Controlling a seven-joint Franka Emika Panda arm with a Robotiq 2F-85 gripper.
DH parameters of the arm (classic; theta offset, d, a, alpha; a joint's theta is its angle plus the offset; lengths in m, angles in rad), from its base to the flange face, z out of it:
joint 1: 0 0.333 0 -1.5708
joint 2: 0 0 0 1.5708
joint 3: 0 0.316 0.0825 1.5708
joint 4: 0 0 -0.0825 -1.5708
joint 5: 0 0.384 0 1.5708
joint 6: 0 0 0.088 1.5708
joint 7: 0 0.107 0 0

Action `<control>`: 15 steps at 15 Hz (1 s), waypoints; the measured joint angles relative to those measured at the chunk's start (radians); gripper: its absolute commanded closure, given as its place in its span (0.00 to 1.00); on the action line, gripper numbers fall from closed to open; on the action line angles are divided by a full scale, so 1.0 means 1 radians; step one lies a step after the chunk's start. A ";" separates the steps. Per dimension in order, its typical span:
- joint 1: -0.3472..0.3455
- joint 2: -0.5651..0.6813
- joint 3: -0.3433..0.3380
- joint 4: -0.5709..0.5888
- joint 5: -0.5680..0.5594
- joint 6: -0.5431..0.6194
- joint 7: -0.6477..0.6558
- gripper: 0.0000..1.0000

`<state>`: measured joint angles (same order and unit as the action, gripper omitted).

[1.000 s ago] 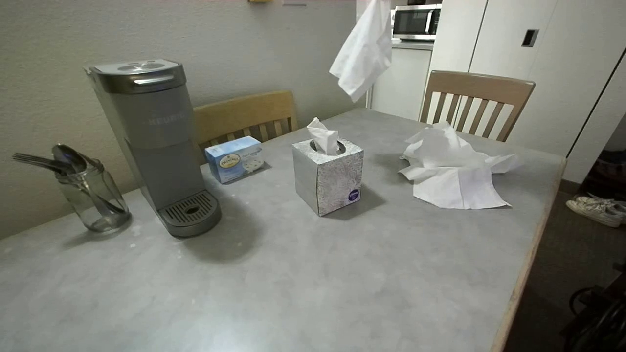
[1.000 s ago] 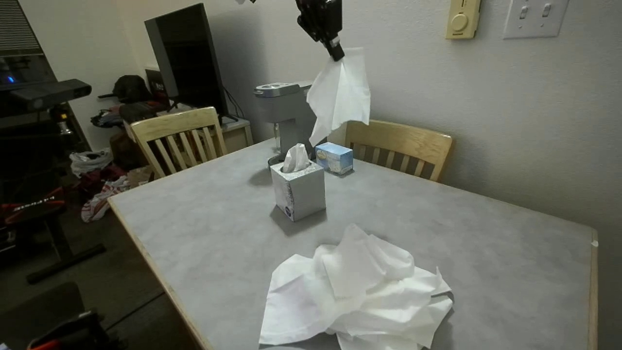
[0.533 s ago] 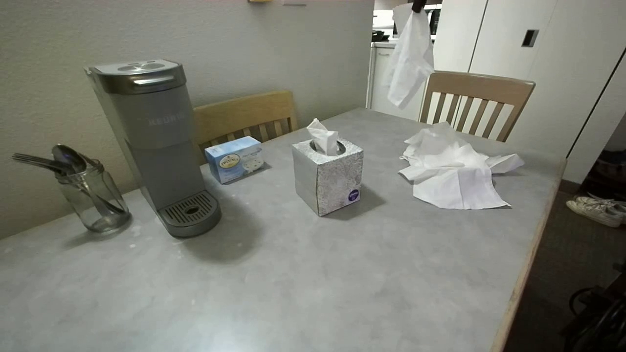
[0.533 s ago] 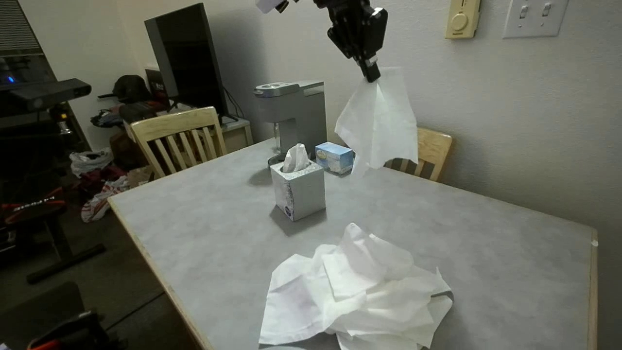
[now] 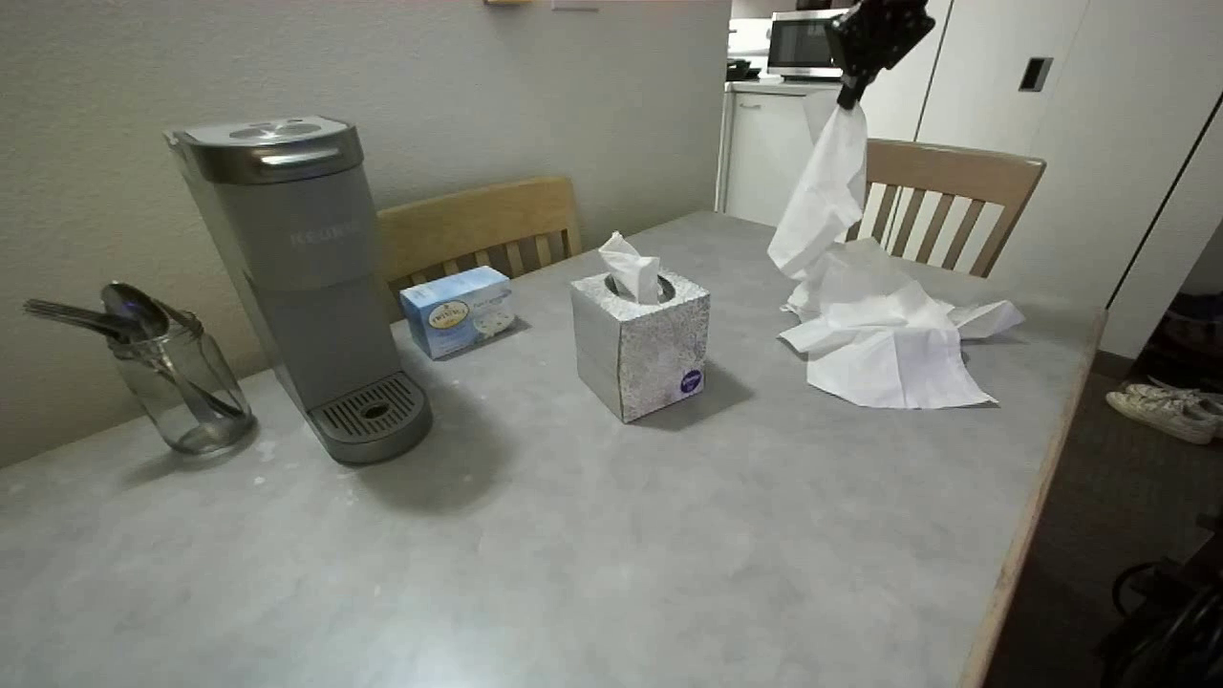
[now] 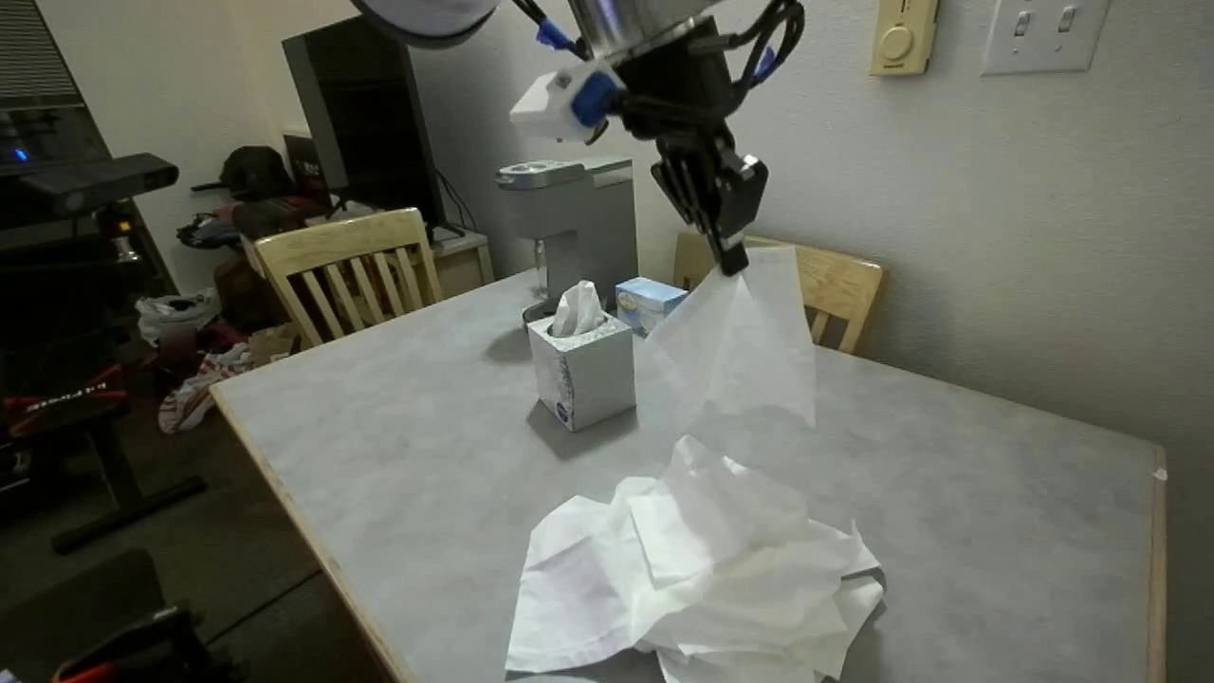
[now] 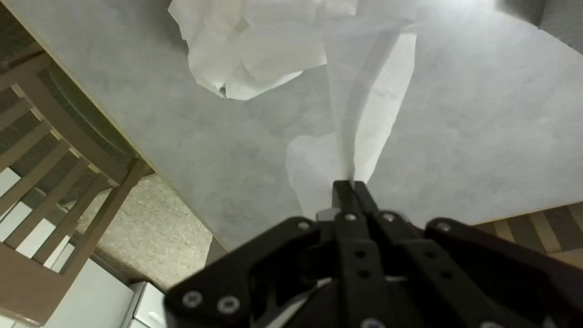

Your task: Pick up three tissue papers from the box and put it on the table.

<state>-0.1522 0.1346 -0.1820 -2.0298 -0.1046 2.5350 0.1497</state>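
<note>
In an exterior view, the tool (image 6: 731,267) pinches a white tissue (image 6: 744,346) that hangs over the grey desk (image 6: 408,455); a crumpled heap of tissues (image 6: 702,579) lies in the foreground, behind it stands the tissue box (image 6: 586,381) with a sheet (image 6: 577,311) jutting up, and farther back a light-blue box (image 6: 647,304)

The tissues (image 5: 893,358) are plain white, and the hand (image 7: 350,185) is pretty much all black. Tissue box (image 5: 654,349) is whitish silver, speckled darker grey on one side, with a round purple mark (image 5: 691,381). The counter (image 5: 573,535) is light grey, kinda cloudy, tan-edged. Blue box (image 5: 468,287) is pale blue and white with a yellowish oval label (image 5: 448,314). Coffee maker (image 5: 315,263): flat grey, shiny silver up top. In an exterior view the left chair (image 5: 478,215) is honey-tan, the right chair (image 5: 955,174) browner.
</note>
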 measured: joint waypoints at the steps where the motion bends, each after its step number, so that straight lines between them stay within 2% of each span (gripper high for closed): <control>1: -0.004 0.012 -0.008 -0.021 0.000 0.021 0.000 1.00; 8: -0.048 0.119 -0.046 -0.140 0.016 0.179 0.000 1.00; 15: -0.066 0.230 -0.035 -0.163 0.123 0.215 -0.042 1.00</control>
<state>-0.2186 0.3644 -0.2174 -2.1926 0.0184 2.7504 0.1081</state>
